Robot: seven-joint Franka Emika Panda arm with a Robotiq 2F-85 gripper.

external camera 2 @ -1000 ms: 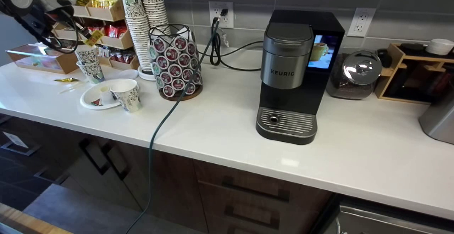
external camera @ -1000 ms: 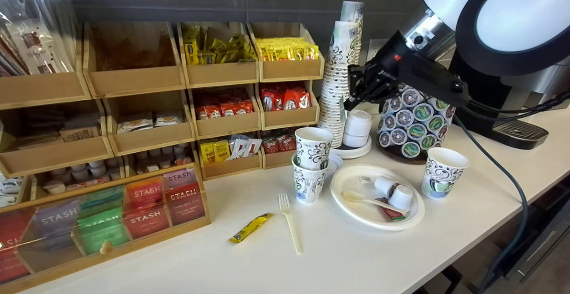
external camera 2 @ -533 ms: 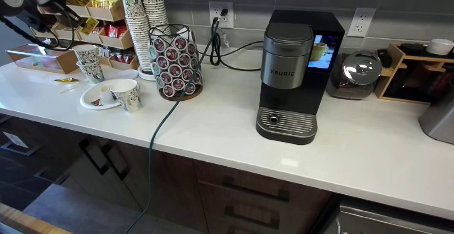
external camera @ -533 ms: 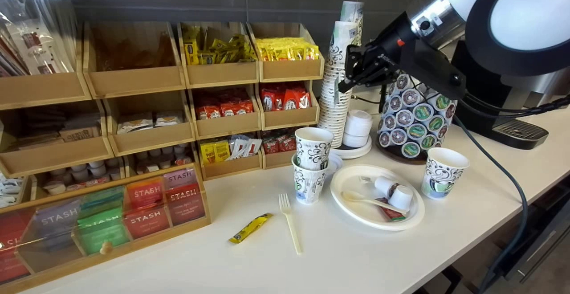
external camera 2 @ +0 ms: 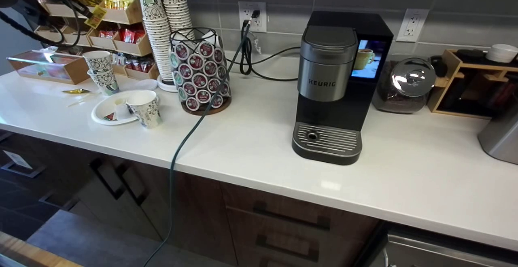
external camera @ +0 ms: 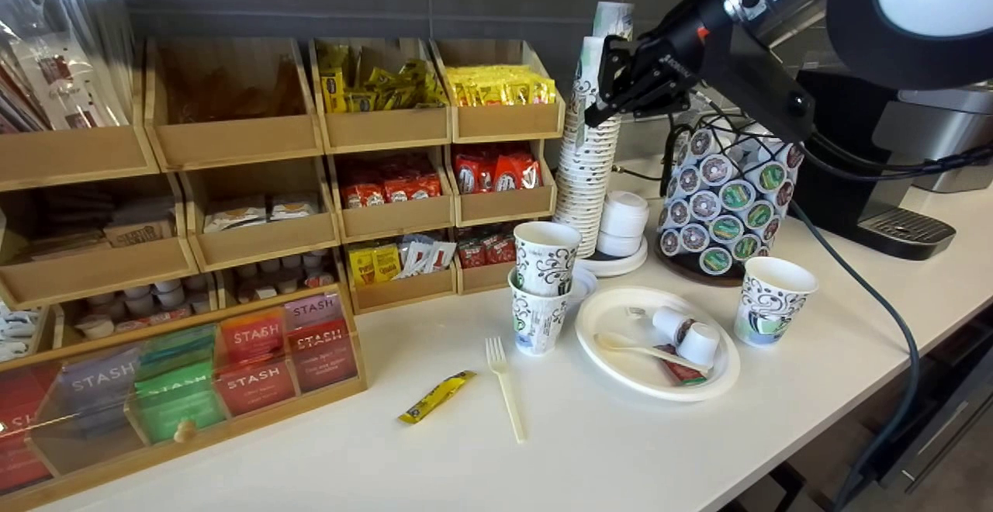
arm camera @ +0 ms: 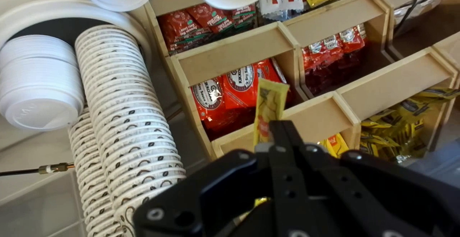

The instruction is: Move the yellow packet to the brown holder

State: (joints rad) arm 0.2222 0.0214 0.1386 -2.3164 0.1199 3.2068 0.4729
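My gripper [arm camera: 283, 126] is shut on the yellow packet [arm camera: 270, 102], a small flat sachet that sticks out past the fingertips in the wrist view. In an exterior view the packet [external camera 2: 96, 17] hangs from the gripper [external camera 2: 88, 14] in the air, in front of the rack's bins. In an exterior view the gripper [external camera: 596, 115] is beside the cup stack, right of the rack, and the packet shows only as a thin edge. The brown holder [external camera: 388, 129] is a light wooden tiered rack; its top right bin [external camera: 508, 122] holds yellow packets. It also shows in the wrist view [arm camera: 237, 51].
A tall cup stack [external camera: 593, 155] stands right of the rack, with the pod holder [external camera: 721, 209] beyond. On the counter are two stacked cups [external camera: 541, 295], a white plate [external camera: 597, 341], a lone cup [external camera: 774, 302], a fork [external camera: 508, 396] and a longer yellow-green packet [external camera: 437, 397].
My gripper has risen with the yellow packet, from about the middle tier to about the top tier's height. It has also moved slightly left in both exterior views.
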